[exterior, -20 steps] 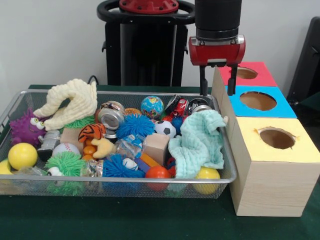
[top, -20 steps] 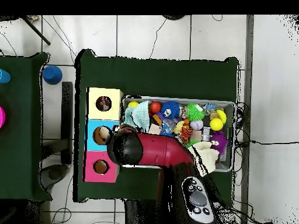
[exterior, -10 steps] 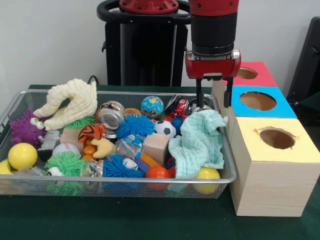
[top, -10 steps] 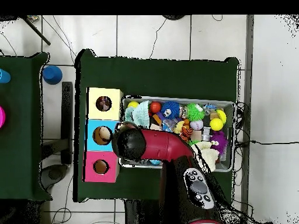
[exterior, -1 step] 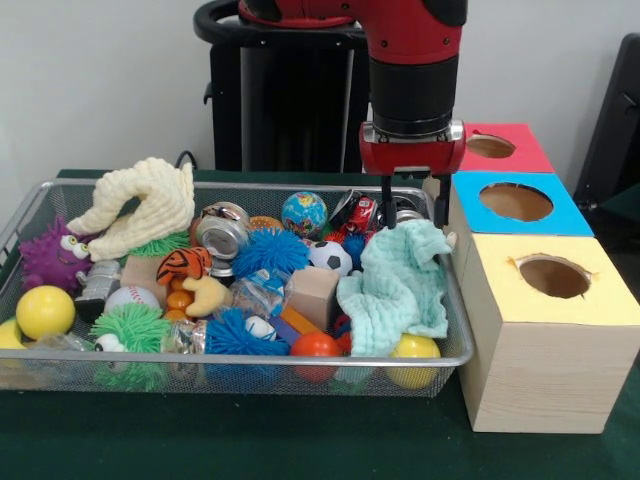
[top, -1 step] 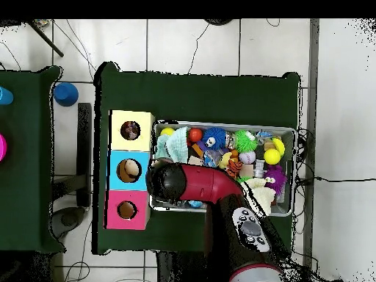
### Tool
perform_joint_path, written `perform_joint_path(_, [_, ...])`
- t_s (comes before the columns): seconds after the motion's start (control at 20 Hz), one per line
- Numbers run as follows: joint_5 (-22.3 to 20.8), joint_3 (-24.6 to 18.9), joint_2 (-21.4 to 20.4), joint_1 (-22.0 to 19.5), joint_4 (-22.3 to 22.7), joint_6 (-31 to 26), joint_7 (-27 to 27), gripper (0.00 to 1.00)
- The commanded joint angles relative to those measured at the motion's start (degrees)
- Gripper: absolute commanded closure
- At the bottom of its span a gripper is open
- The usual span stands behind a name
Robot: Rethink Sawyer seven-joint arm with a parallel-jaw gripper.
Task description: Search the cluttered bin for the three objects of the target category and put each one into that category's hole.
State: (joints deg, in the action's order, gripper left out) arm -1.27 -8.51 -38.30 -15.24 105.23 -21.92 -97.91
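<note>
**Gripper poised over the bin's corner**

The gripper [exterior, -1 step: 412,208] hangs with its fingers spread, nothing between them, at the wire bin's [exterior, -1 step: 30,215] 1 o'clock corner in the front view, directly above the mint cloth [exterior, -1 step: 395,285]. A red toy car [exterior, -1 step: 358,213] sits just at its 9 o'clock. At 3 o'clock of the bin stand the boxes: red hole [exterior, -1 step: 491,146], blue hole [exterior, -1 step: 516,201], yellow hole [exterior, -1 step: 554,276]. Overhead, the arm [top, -1 step: 198,185] covers the bin's corner nearest the boxes.
</note>
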Motion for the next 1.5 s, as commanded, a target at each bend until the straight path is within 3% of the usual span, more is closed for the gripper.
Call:
perform_joint_path(0.05, [-3.3, -0.9, 3.0, -1.7, -1.1, 2.3, -3.7, 0.0])
perform_joint_path(0.65, [-5.3, 1.4, 7.7, -0.3, -1.0, 10.6, -7.0, 0.0])
perform_joint_path(1.5, [-5.2, 2.6, 13.0, 1.0, -2.9, 14.1, -6.5, 0.0])
